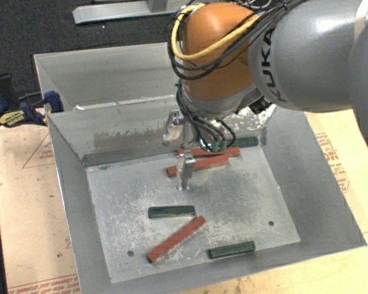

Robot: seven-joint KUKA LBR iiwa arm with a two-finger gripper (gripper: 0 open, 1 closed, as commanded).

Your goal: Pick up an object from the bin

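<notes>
I read the bin [245, 195] as bare grey metal, its floor matt, scuffed and speckled with scratches. The red bars [177, 240] and dark green bars [171, 211] look smooth and matt; plastic or wood, I cannot tell. The arm's orange cover [217, 43] is glossy, and its grey casing [320, 49] has a smooth satin finish.

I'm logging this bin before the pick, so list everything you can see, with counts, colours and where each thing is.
Bin: one, grey metal, holds the bars below.
Red bars: two for sure. One lies slanted near the front. One lies at the back under the gripper, perhaps with another across it; cannot tell.
Dark green bars: three. One is in the middle, one at the front, one by the back wall on the right.
Gripper: one, metal, over the back red bar.
Arm: one, grey with an orange cover, reaching in from the right.
</notes>
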